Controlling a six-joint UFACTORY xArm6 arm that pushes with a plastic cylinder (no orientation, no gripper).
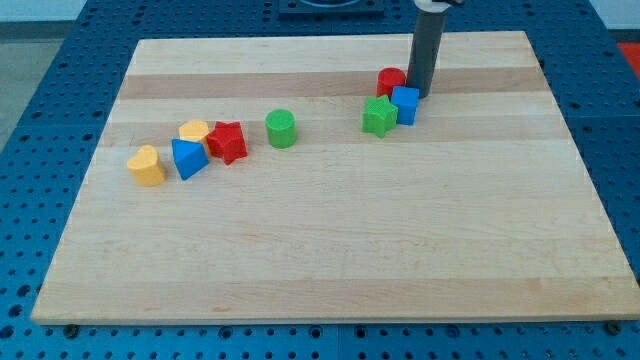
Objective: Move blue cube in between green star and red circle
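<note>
The blue cube (406, 104) sits in the upper right part of the wooden board, touching the green star (378, 116) on its left. The red circle (390, 82) stands just above and left of the blue cube, touching or nearly touching it. The three form a tight cluster. My tip (419, 93) is the lower end of the dark rod, right against the blue cube's upper right side and just right of the red circle.
A green cylinder (281, 128) stands left of the cluster. Further left are a red star (229, 141), a yellow block (194, 131), a blue triangular block (187, 158) and a yellow heart (146, 166). The board (330, 250) is edged by blue perforated table.
</note>
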